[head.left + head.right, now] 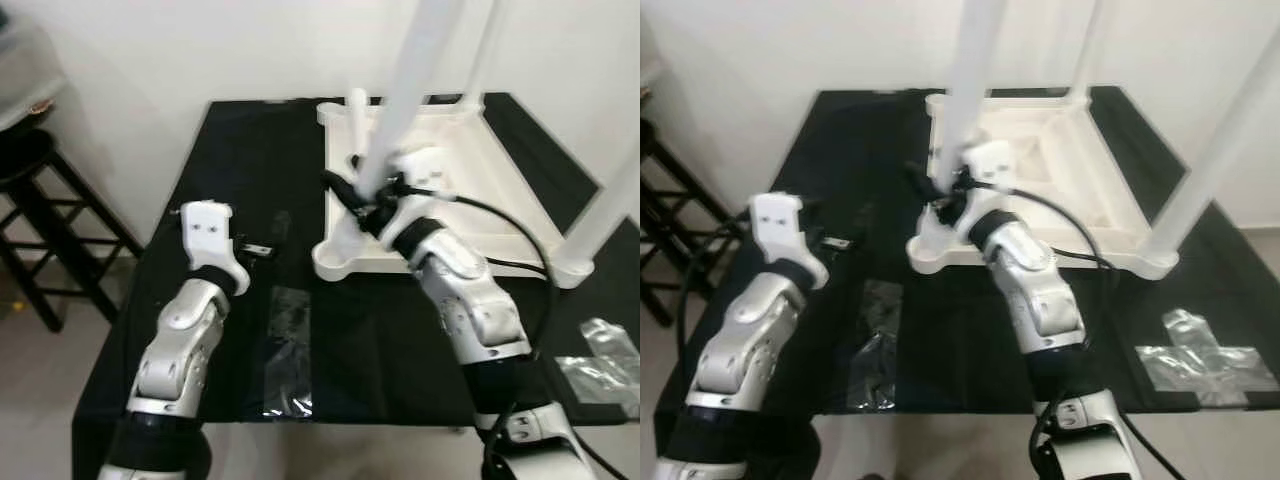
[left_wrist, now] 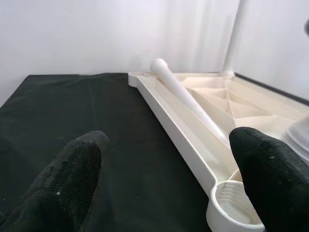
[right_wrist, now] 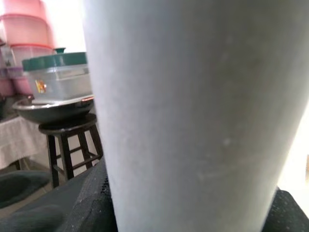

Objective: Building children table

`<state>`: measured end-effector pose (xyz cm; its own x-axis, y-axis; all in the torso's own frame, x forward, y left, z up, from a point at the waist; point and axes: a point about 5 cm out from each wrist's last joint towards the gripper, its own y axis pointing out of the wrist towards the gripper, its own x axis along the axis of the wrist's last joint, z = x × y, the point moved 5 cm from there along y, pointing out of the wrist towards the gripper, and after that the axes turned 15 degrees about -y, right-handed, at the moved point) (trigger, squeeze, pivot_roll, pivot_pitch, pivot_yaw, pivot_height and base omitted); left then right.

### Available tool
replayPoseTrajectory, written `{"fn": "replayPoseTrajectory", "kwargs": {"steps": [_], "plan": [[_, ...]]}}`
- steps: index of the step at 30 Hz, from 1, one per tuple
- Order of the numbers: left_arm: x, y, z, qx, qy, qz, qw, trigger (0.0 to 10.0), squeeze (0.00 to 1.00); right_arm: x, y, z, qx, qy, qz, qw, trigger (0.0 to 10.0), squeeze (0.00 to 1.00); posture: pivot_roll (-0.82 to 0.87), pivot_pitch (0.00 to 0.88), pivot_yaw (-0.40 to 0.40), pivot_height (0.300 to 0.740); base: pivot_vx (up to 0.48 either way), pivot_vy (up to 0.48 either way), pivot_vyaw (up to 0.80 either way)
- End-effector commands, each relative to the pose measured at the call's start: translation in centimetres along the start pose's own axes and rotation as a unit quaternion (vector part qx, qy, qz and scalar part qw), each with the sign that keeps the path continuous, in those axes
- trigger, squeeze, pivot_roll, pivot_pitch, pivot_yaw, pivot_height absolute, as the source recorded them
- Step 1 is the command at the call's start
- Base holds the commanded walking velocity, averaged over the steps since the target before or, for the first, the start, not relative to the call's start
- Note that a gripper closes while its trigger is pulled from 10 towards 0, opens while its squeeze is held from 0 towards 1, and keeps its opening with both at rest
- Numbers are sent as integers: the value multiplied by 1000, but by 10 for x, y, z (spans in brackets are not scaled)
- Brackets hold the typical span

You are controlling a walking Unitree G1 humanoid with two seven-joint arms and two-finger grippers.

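The black table (image 1: 250,200) carried the whole assembly. On it lay the white children's tabletop (image 1: 455,215), turned underside up so that its corner sockets faced upward to receive legs. Two fitted legs (image 1: 610,205) rose from its far and right corners. A loose leg (image 2: 181,92) rested inside the tray-like underside, probably kept there within reach for a later socket.

The right arm reached over the near-left part of the tabletop. The right hand (image 1: 372,195) was closed around a tall white leg (image 1: 415,70), holding it nearly upright above the near-left corner socket (image 2: 234,208). The right wrist view showed the leg's surface pressed close between the fingers. Judged from this posture, the step in hand was seating or screwing that leg into the socket; the upright hold kept the leg in line with it.

The left hand (image 1: 255,247) hovered low over the bare table, just left of the tabletop's near-left corner, fingers (image 2: 77,169) spread apart and gripping nothing. It seemed positioned to steady the tabletop.

Clear plastic wrappings (image 1: 285,345) lay on the table near the front edge.
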<state>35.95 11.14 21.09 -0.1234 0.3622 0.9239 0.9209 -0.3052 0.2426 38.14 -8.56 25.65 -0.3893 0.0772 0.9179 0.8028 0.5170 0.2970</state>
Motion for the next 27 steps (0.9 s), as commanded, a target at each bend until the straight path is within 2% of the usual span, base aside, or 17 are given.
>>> {"fn": "replayPoseTrajectory", "kwargs": {"steps": [1, 6, 9, 14, 17, 18, 20, 21, 22, 23, 25, 26, 27], "plan": [[-1, -3, 2, 1, -2, 5, 1000, 10000, 0, 6, 4, 5, 7, 0, -15, 1000, 10000, 0, 12, 127, 14, 740, 349, 0, 0], [-2, -3, -4, -12, -9, 7, 1000, 10000, 0, 8, 3, 7, 25, 10, -19, 999, 10000, 0, 9, 128, 15, 740, 352, 0, 379], [-4, -4, -6, -16, -12, 10, 1000, 10000, 0, 8, 3, 5, 22, 0, -17, 1000, 10000, 0, 9, 129, 11, 740, 350, 0, 0], [-5, -4, -9, -23, -13, 12, 1000, 10000, 0, 6, 3, 6, 31, 10, -16, 999, 10000, 0, 14, 127, 14, 740, 350, 0, 0], [-5, -4, -9, -24, -13, 13, 1000, 10000, 0, 5, 1, 11, 51, 9, -17, 999, 10000, 0, 16, 126, 19, 740, 251, 0, 0], [-6, -4, -11, -31, -13, 18, 999, 10000, 0, 9, -3, 19, 89, 4, -27, 996, 10000, 0, 17, 126, 22, 740, 0, 0, 0], [-14, -8, -13, -47, -4, 40, 998, 10000, 0, 16, -25, 38, 217, -6, -50, 975, 10000, 0, 25, 129, 34, 740, 0, 0, 0], [-14, -8, -13, -47, -4, 40, 998, 10000, 0, 16, -25, 38, 217, -6, -50, 975, 10000, 0, 25, 129, 34, 740, 0, 0, 0], [-20, -13, -10, -49, 9, 54, 997, 10000, 0, 17, -50, 48, 323, -17, -48, 945, 10000, 0, 26, 138, 40, 740, 0, 0, 0], [-20, -13, -10, -49, 9, 54, 997, 10000, 0, 17, -50, 48, 323, -17, -48, 945, 10000, 0, 26, 138, 40, 740, 0, 0, 0], [-25, -19, -3, -35, 16, 63, 997, 10000, 0, 16, -70, 46, 392, -17, -32, 919, 10000, 0, 28, 146, 40, 740, 0, 0, 0], [-25, -19, -3, -35, 16, 63, 997, 10000, 0, 16, -70, 46, 392, -17, -32, 919, 10000, 0, 28, 146, 40, 740, 0, 0, 0], [-32, -28, 7, -15, 29, 73, 997, 10000, 0, 24, -83, 37, 440, 10, -23, 898, 10000, 0, 29, 163, 40, 740, 0, 0, 0]]}}
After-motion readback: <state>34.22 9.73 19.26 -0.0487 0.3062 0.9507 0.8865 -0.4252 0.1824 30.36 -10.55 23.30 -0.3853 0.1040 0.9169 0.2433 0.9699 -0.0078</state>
